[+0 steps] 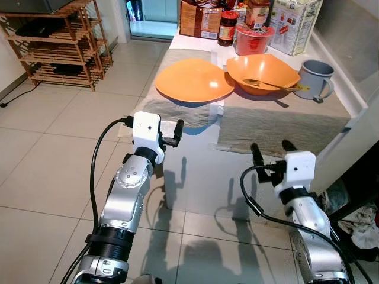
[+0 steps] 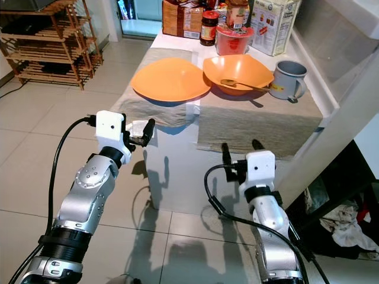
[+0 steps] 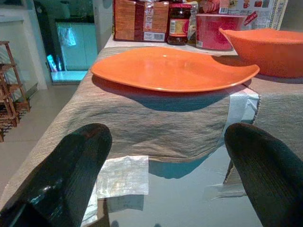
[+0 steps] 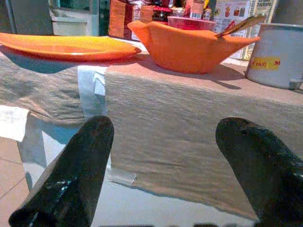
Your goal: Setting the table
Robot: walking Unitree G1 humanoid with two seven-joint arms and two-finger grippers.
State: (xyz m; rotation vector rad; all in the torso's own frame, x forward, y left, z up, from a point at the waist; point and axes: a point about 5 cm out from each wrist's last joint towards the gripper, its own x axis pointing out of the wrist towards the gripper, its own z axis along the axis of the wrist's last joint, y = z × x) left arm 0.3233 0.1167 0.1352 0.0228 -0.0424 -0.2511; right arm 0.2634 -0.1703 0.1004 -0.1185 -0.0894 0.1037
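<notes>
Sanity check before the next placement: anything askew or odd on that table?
Mostly tidy. The orange plate straddles the gap between the two grey placemats and its near edge lies over the left one. A spoon rests in the orange bowl, handle out over the rim toward the grey mug. No spills. Both grippers are open, short of the table.

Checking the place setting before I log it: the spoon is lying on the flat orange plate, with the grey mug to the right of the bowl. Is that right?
Not quite. The spoon lies in the orange bowl, not on the plate, which holds nothing; the left eye view shows this. The grey mug does stand to the right of the bowl.
</notes>
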